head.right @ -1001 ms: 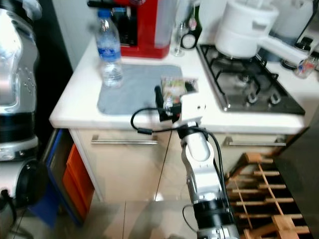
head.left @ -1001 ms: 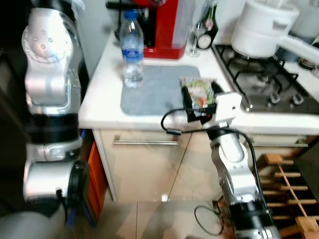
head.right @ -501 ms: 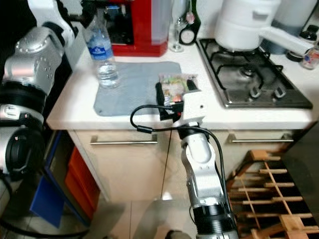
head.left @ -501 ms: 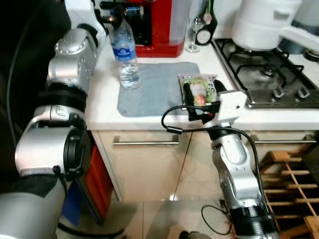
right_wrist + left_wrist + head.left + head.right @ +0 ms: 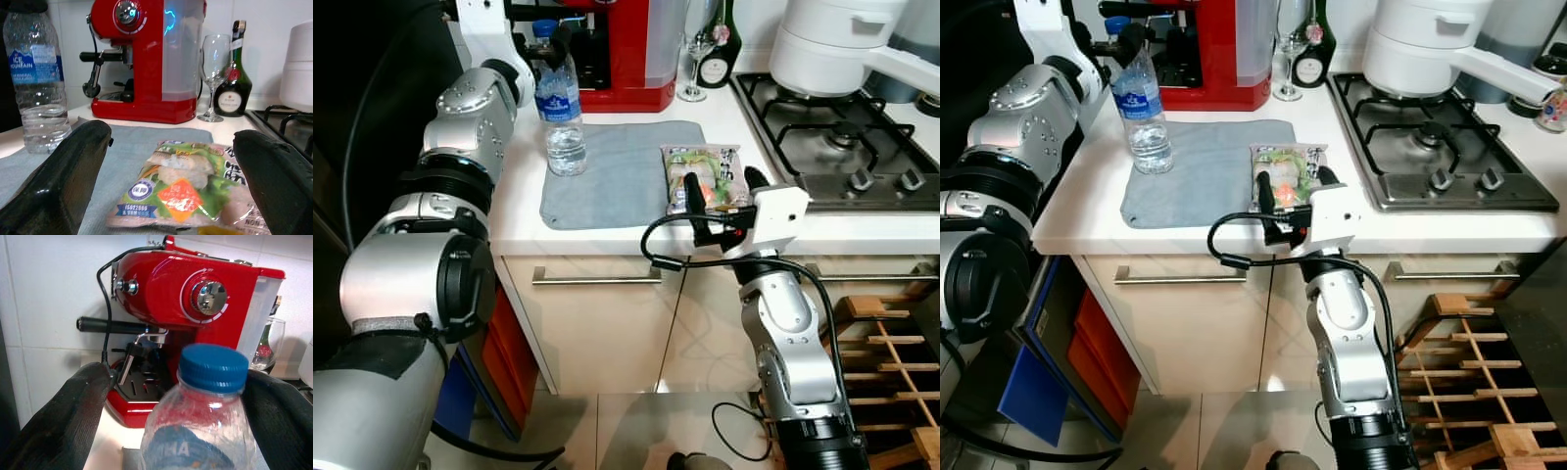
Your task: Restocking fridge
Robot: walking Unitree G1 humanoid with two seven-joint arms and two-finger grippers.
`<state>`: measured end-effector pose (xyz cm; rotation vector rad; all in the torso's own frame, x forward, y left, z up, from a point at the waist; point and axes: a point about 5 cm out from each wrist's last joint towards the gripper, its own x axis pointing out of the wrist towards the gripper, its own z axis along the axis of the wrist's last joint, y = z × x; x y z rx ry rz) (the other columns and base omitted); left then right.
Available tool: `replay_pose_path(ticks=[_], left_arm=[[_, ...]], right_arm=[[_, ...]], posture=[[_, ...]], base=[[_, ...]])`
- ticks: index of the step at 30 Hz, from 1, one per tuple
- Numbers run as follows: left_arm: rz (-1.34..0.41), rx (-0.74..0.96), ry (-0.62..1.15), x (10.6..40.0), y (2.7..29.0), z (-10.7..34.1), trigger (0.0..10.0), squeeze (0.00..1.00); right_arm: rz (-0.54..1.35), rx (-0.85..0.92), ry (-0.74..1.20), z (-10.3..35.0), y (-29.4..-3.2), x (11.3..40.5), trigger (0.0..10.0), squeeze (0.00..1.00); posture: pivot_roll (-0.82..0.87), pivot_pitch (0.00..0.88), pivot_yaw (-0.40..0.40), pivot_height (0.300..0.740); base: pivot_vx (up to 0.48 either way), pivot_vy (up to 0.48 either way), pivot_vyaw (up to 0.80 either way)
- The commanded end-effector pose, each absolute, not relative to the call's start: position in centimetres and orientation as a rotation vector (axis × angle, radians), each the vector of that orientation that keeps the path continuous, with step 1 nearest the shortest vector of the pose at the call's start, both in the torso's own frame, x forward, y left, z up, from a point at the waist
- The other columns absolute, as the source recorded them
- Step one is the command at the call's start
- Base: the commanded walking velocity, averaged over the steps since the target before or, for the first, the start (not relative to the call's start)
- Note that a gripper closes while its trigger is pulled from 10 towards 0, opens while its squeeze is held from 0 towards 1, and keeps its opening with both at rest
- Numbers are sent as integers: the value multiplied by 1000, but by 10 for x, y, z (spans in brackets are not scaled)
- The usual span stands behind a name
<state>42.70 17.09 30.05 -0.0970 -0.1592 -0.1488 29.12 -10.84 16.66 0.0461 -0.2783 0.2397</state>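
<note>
Standing upright at the back left corner of the grey mat (image 5: 617,171), the bottle (image 5: 558,108) is your first pick, and your left pincer (image 5: 551,39) is up at its blue cap, fingers spread wide to either side. From the left wrist view the cap sits between the two pads with a clear gap on the left only, so nothing is gripped. Judge it as a neck grasp: bring the pads lower, under the cap's rim, before you close, because the smooth clear wall looks thin and may slip or dent if squeezed hard.

The food pack (image 5: 705,176) lies flat across the mat's right edge, near the front lip of the surface (image 5: 509,220). Your right pincer (image 5: 717,186) straddles its near end, fingers wide, one on each side of it. The tips do not rest on the surface. A soft, crinkly pack will likely fold, so close across its width and lift slowly.

Mind the red coffee machine (image 5: 631,54) just behind the bottle, and the wine glass (image 5: 697,59) and dark bottle (image 5: 717,54) beside it. Lift straight up before swinging away. The hob (image 5: 842,137) on the right is well apart from the bottle but close beside the food pack.
</note>
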Motion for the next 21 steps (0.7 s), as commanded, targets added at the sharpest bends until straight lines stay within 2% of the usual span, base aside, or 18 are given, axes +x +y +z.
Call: replay_pose_path(ticks=[1,6,7,9,10,21], left_arm=[[-127,-82,-121,428,175,295,10000,0],[-107,-87,-87,428,177,285,10000,0],[-104,-88,-80,428,177,282,1255,0],[-103,-88,-76,428,177,281,1255,0],[-111,-89,-68,427,176,277,0,0],[-174,-147,-64,427,172,270,0,0]], right_arm=[[249,57,-276,168,-107,289,10000,231],[256,55,-266,167,-108,290,10000,227],[259,53,-263,167,-108,290,10000,227],[261,51,-261,167,-108,291,10000,227],[265,48,-260,168,-109,292,10000,231],[273,58,-235,165,-107,296,10000,231]], posture=[[-121,0,53,740],[-121,0,36,740],[-122,0,32,740],[-122,0,32,740],[-125,0,27,740],[-105,0,20,740]], base=[[0,0,0],[0,0,0],[0,0,0],[0,0,0],[0,0,0],[0,0,0]])
